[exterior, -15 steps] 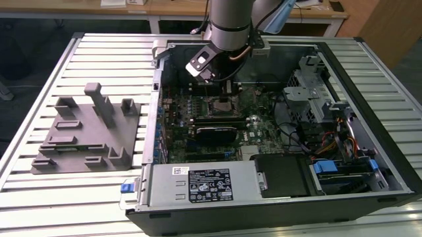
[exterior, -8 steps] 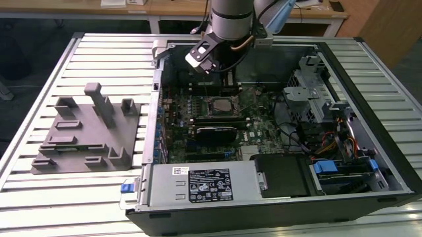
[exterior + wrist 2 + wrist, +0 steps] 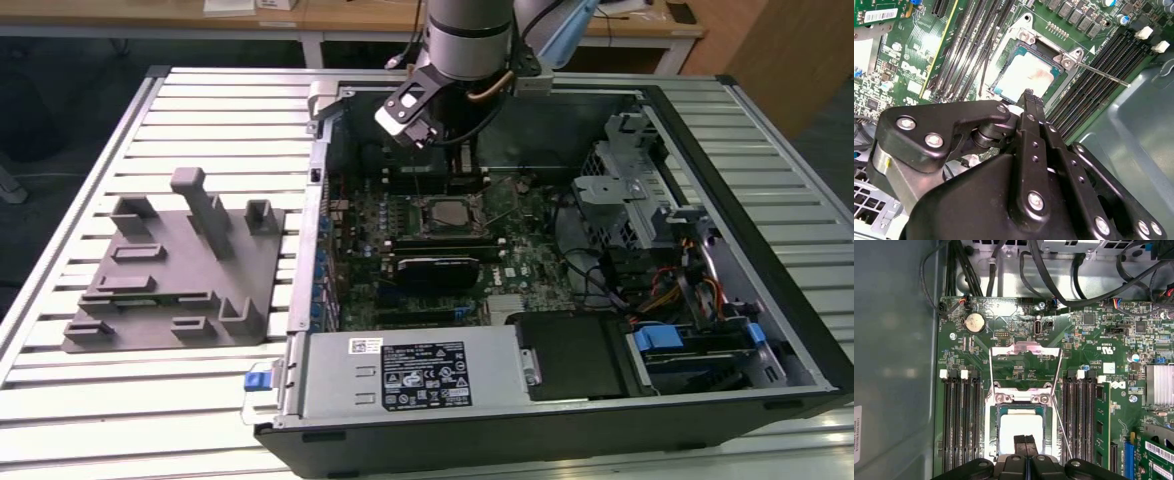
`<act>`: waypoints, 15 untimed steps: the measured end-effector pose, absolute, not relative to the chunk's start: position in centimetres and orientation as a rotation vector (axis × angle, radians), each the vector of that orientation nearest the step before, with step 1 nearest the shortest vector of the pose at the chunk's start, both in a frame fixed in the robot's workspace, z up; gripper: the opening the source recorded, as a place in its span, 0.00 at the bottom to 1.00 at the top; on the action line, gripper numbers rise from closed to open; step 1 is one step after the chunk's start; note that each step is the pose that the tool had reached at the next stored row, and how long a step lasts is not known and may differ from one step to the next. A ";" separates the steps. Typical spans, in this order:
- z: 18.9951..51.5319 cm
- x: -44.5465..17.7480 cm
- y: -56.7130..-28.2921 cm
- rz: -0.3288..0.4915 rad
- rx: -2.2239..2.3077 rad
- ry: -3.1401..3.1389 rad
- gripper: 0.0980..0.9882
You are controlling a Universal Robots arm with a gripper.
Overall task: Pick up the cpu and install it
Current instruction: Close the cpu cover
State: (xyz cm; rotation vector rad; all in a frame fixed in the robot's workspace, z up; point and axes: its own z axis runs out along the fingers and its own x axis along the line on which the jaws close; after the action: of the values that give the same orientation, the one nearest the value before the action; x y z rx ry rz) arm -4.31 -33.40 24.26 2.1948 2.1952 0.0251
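The cpu [image 3: 1021,430], a pale silver square, lies flat in its socket on the green motherboard [image 3: 1094,355], also seen in the second wrist view [image 3: 1024,75] and in the exterior view [image 3: 446,212]. The socket's metal load plate [image 3: 1025,360] stands folded open, and its thin lever [image 3: 1102,74] sticks out to one side. My gripper [image 3: 1025,441] hangs just above the cpu's edge with its two black fingers pressed together and nothing between them. In the exterior view the gripper [image 3: 466,172] reaches down into the open computer case [image 3: 787,300].
Memory slots [image 3: 960,425] flank the socket on both sides. A black card [image 3: 435,270] lies in front of the socket, with a power supply [image 3: 400,372] and a drive cage [image 3: 638,200] around it. A grey moulded fixture [image 3: 174,270] stands on the slatted table at the exterior view's left.
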 end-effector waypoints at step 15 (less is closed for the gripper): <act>25.0 -4.3 -33.4 0.025 2.195 2.195 0.01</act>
State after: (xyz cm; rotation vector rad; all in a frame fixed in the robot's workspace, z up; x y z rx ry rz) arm -4.31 -33.40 24.97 2.1947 2.1951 0.0248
